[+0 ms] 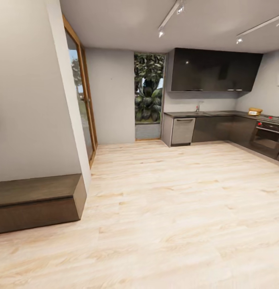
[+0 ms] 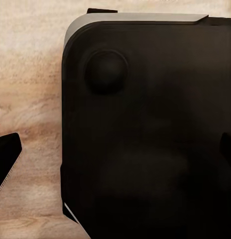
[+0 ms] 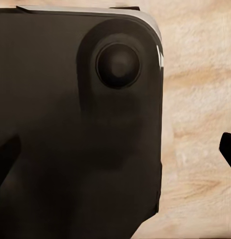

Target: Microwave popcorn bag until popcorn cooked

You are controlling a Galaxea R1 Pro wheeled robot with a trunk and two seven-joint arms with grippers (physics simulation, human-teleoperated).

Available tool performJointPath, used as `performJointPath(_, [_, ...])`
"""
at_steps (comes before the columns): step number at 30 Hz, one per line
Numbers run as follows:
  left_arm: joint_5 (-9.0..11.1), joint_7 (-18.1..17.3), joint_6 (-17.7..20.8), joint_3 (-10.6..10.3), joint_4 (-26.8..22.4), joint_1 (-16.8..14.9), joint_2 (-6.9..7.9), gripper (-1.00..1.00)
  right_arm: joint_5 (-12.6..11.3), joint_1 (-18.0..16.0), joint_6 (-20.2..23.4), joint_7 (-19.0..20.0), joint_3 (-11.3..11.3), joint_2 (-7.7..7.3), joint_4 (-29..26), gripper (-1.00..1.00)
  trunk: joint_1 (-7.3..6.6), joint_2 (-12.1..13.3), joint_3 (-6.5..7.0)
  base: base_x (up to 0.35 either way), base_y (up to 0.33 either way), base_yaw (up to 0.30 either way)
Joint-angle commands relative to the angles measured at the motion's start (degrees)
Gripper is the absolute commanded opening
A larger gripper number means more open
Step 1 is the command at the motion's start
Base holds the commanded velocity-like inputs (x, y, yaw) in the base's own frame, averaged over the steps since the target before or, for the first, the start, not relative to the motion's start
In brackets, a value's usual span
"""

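Both grippers point down at the robot's dark rounded base [image 2: 145, 139] over pale wood plank floor [image 1: 167, 208]. The left gripper [image 2: 115, 159] and right gripper [image 3: 115, 159] each show dark fingertips at opposite frame edges, so they look wide apart and empty. This looks like the approach step: the next move calls for driving toward two o'clock, where the glossy grey worktop [image 1: 207, 114] tops dark cabinets. A small tan object [image 1: 255, 110] there may be the popcorn bag; too small to tell.

Countertop [image 1: 219, 114] far right; perhaps bag [image 1: 255, 111] on it.
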Motion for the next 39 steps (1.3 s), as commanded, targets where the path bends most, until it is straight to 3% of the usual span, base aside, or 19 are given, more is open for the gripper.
performJointPath(1, [0.3,0.0,-0.1,0.1,0.0,0.0,-0.01,1.0,0.0,0.0,-0.2,0.0,-0.1,-0.01,0.0,1.0,0.0,0.0,-0.04,0.0,0.0,-0.251])
performJointPath(39, [0.4,-0.1,-0.1,0.3,-0.1,0.0,-0.54,1.0,0.0,0.0,-0.2,0.0,-0.1,-0.1,0.0,1.0,0.0,0.0,0.72,0.0,0.0,-0.251])
